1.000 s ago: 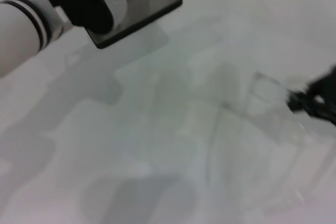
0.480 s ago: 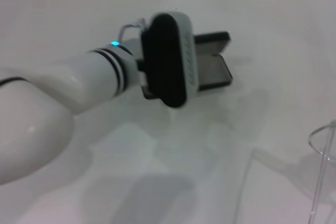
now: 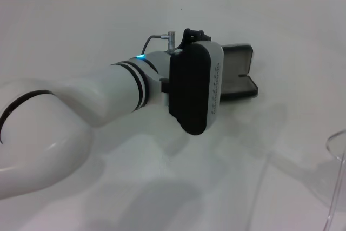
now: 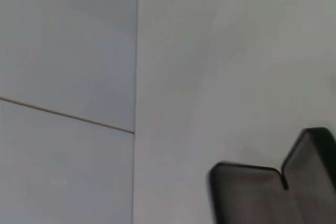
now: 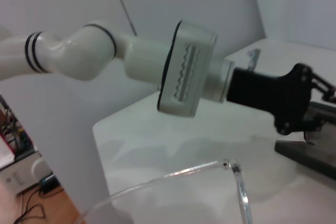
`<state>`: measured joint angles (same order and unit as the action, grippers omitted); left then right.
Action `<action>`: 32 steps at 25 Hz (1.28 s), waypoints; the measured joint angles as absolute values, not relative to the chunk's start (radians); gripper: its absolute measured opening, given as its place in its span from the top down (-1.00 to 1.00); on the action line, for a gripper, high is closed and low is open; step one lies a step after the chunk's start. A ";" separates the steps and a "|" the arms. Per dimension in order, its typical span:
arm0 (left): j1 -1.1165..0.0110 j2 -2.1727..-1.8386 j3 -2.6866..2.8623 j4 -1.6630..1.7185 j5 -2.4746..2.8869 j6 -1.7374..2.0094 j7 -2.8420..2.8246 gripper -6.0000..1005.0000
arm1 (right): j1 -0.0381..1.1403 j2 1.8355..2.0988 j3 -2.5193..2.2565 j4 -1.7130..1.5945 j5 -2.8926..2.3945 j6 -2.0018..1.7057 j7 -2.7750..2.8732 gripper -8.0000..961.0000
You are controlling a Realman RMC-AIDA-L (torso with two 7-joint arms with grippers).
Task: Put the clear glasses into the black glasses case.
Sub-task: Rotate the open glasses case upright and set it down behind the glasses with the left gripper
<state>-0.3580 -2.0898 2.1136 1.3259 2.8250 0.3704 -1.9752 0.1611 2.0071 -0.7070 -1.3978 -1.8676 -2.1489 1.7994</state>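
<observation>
One black glasses case [image 3: 239, 74] is held open above the white table [image 3: 281, 31]. One pair of clear glasses [image 5: 210, 174] shows (right gripper unseen). The left gripper [image 5: 320, 106] holds the case; whether its fingers are apart is unclear.

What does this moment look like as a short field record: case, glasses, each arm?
case: black case held open above the white table, grey lining showing
glasses: clear glasses off the case, near the right wrist camera; also at the head view's lower right edge
left gripper: left gripper holding the case, fingers not readable
right gripper: not in view
task state: glasses not yet in the case
</observation>
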 joint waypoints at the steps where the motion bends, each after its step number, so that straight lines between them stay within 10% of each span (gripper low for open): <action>1: -0.356 -2.090 2.114 1.322 2.825 0.370 -1.967 0.60 | 0.160 2.007 -0.696 -1.389 -1.868 -2.149 1.794 0.83; 32: -0.279 -2.093 2.168 1.314 2.824 0.307 -1.968 0.56 | 0.163 1.987 -0.595 -1.217 -1.864 -2.150 1.712 0.83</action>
